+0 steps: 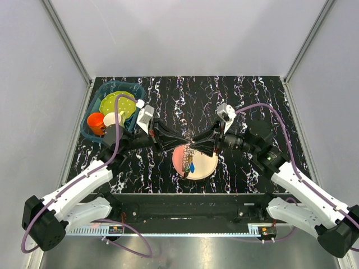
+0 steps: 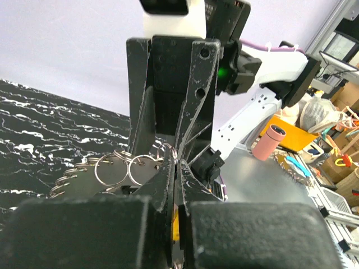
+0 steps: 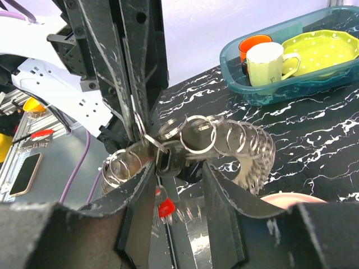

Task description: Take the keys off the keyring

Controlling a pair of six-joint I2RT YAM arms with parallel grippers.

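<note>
At the near edge of the counter (image 1: 168,95) both arms are bolted down. The left arm (image 1: 84,182) and the right arm (image 1: 305,188) each reach forward and inward, forearms low, wrists turned toward each other, so they meet tip to tip over the middle.

The left jaws are pressed together, pinching a thin wire loop of the keyring (image 1: 190,147). The right jaws are spread. Its two fingers (image 3: 140,190) stand on either side of the ring and of a dark key hanging in the gap. I cannot tell whether they touch it.

The keyring hangs in the air between the two tips, high above the pink plate (image 1: 208,165). The keys (image 1: 189,162) dangle below it over the plate. One has a blue head and, in the right wrist view, one shows a red head (image 3: 165,208).

The plate lies near the front edge, with open counter to its left and right. Behind the tips the dark marbled surface runs bare to the back wall.

At the far left corner a teal tub (image 1: 98,98) holds a yellow-green dish (image 1: 118,103), an orange cup (image 1: 95,120) and a white cup (image 1: 115,119). The left wrist passes just beside it.

The black fingers hide much of the ring, and the overlapping loops cannot be counted. Both wrist views cut off their own jaws at the lower edge.
</note>
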